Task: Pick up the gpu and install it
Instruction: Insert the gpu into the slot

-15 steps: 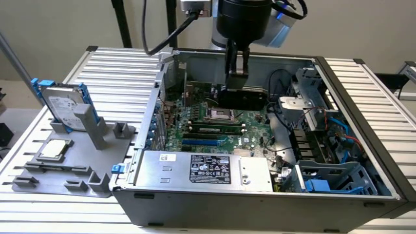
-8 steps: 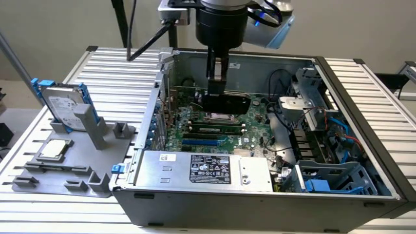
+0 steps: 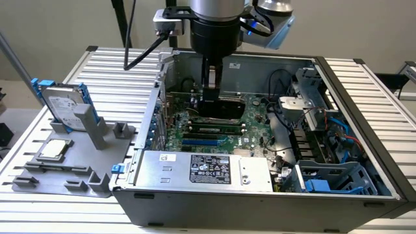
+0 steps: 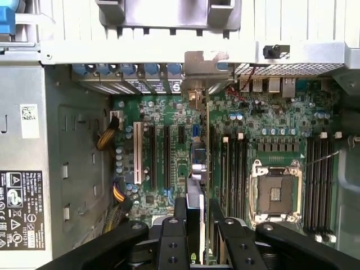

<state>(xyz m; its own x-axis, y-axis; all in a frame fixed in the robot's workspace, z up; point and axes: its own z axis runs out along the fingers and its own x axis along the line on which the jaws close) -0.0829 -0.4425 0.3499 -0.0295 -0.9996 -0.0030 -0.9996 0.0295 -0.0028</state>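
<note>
The gpu (image 3: 221,108) hangs inside the open computer case (image 3: 364,97), just above the green motherboard (image 3: 256,119). My gripper (image 3: 211,90) reaches down from above and is shut on it. In the wrist view the gpu (image 4: 198,163) is edge-on, a thin strip running from between my black fingers (image 4: 171,242) to the case's rear wall, where its silver bracket (image 4: 205,59) sits by the slot openings. My gripper (image 4: 196,225) clamps its top edge. The card lies beside the black expansion slots (image 4: 166,156); I cannot tell whether it is seated in one.
The empty processor socket (image 4: 275,194) and memory slots (image 4: 233,169) lie beside the card. The power supply (image 3: 208,170) fills the case's near side, cables and a drive cage (image 3: 338,178) the exterior view's right. Outside, a grey fixture (image 3: 39,168) holds the hard drive (image 3: 65,105) and processor chip (image 3: 53,148).
</note>
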